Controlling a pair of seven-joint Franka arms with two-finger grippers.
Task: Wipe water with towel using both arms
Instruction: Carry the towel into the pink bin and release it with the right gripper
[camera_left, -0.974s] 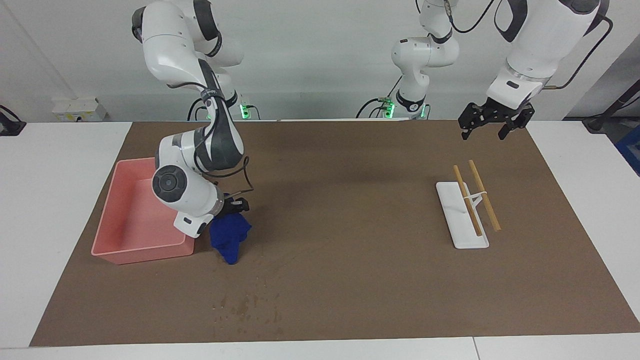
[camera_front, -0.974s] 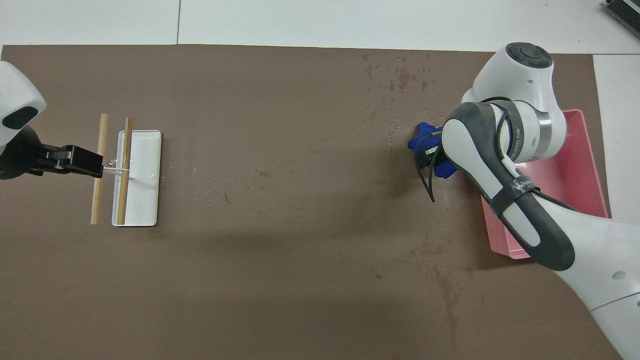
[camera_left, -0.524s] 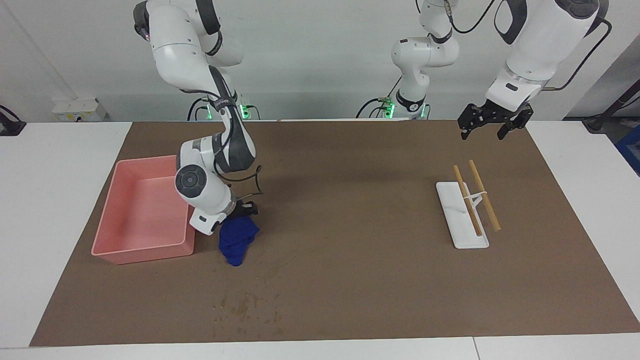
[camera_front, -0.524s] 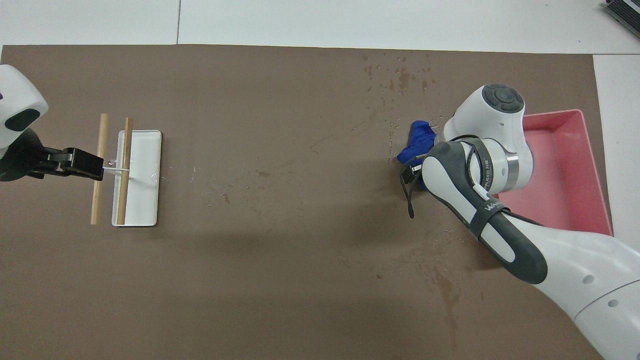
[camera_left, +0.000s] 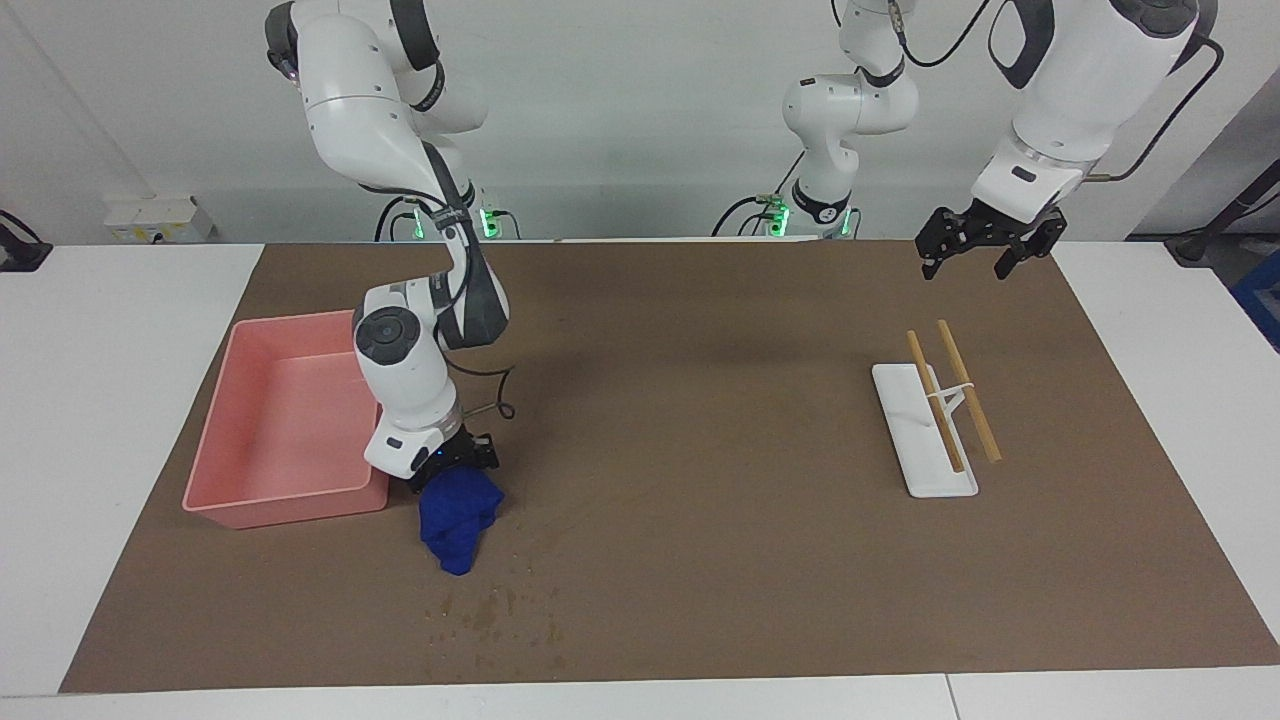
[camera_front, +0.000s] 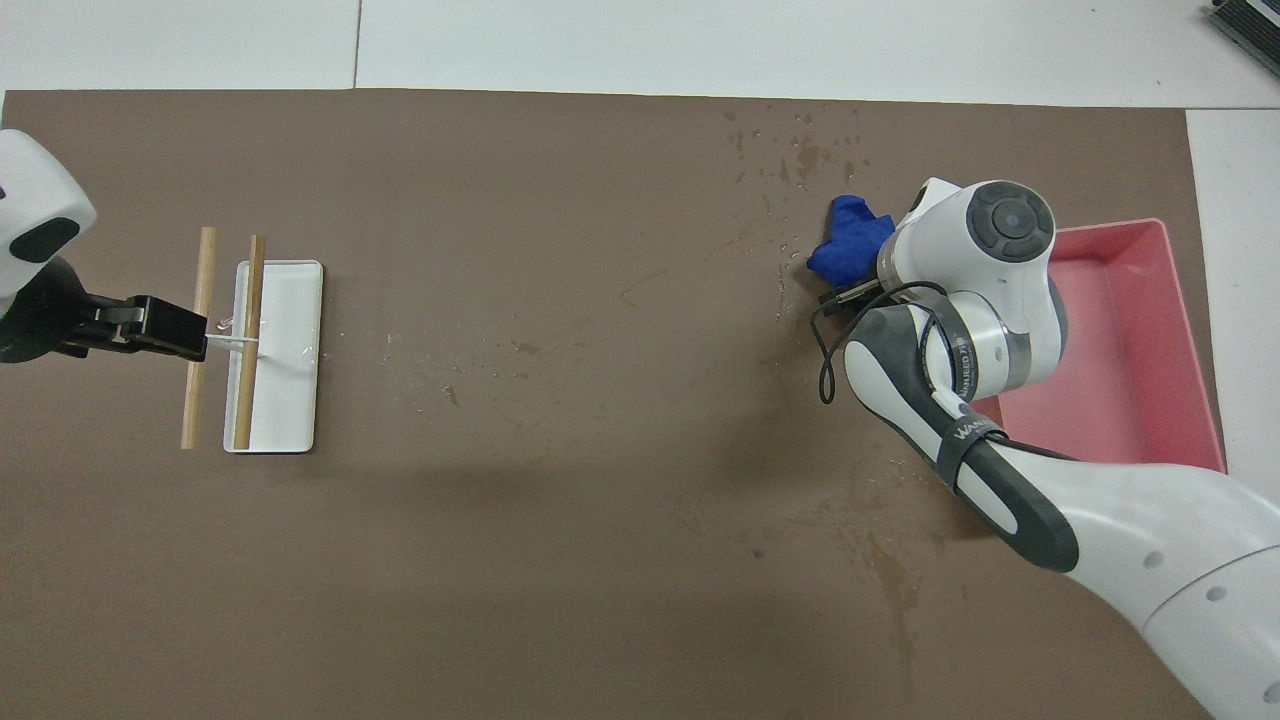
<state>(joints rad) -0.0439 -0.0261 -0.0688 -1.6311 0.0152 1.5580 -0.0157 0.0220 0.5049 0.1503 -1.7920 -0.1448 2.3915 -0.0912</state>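
The right gripper (camera_left: 452, 468) has its jaws clamped on the top of a bunched blue towel (camera_left: 456, 513), which hangs down from it just beside the pink bin (camera_left: 262, 500), its lower end at or close to the brown mat (camera_left: 700, 560); I cannot tell whether it touches. The water (camera_left: 495, 612) lies as dark blotches and specks on the mat, a little farther from the robots than the towel and near the mat's edge. The right arm (camera_left: 400, 370) bends down over the bin's corner toward the towel. At the left arm's end of the worktop (camera_left: 100, 400), the left gripper (camera_left: 985, 250) waits in the air with its jaws spread wide and nothing in them, over the mat near a white rack (camera_left: 925, 445) that carries two wooden rods (camera_left: 950, 395).
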